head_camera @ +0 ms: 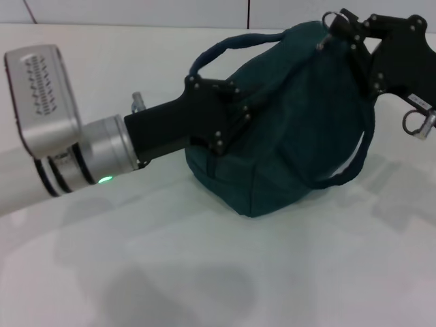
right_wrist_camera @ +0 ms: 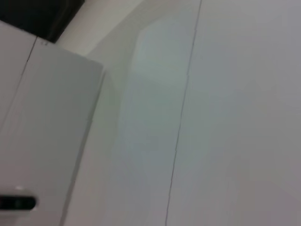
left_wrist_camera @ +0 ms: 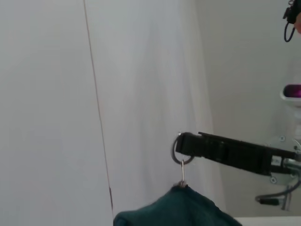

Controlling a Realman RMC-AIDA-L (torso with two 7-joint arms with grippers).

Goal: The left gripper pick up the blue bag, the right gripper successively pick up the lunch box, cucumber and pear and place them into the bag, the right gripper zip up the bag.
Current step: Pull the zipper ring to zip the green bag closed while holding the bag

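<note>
Your right gripper (head_camera: 338, 26), upper right, looks pinched on the zipper pull (head_camera: 321, 45) atop the blue bag (head_camera: 286, 136); left gripper (head_camera: 231, 119) clamps its left side, I think.

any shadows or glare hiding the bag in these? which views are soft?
Head view: even light, soft shadows on the table under the left pincer and blue bag; bag folds stay readable, no glare. Left wrist view: slightly soft; right pincer at the zipper ring, only the bag top shows. Right wrist view: blurred pale wall, no bag.
</note>
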